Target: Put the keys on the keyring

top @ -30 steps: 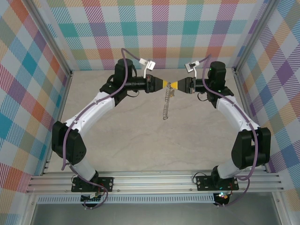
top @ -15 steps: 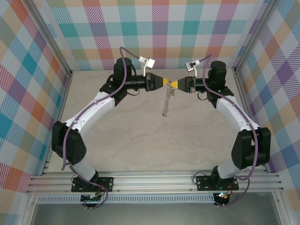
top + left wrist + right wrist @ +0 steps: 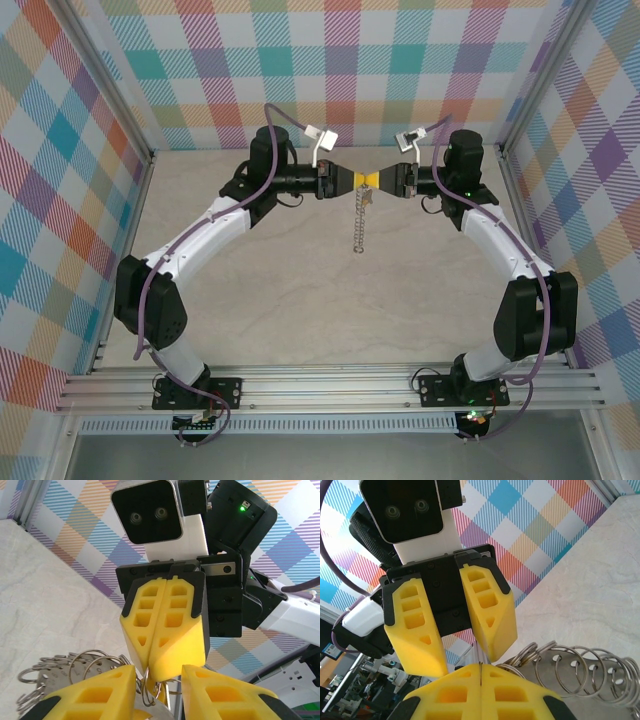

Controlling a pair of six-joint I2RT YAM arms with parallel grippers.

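- Top external view: one keyring (image 3: 358, 225) is being seen as a limp chain of loops above the table (image 3: 300, 290). Its long axis is running from its top end toward the arm bases, crosswise to the line of the two grippers.
- The left gripper (image 3: 360, 181) is being shown just left of the keyring's top end and the right gripper (image 3: 368, 181) just right of it, tip to tip and equally near.
- Left wrist view: the left fingers (image 3: 95, 692) are being shown partly apart, with loops of the keyring (image 3: 60, 667) lying in and beside the gap. Whether they are being clamped cannot be told.
- The closed right tip is being pointed straight into that gap at the keyring's top end. The coming move is judged to turn on this alignment.
- Right wrist view: the right fingers (image 3: 445, 695) are being pressed fully together. Whether anything thin is being nipped cannot be told. The keyring (image 3: 580, 672) is fanning out beside them.
- Counted: one keyring and two grippers. No key is being made out with certainty.
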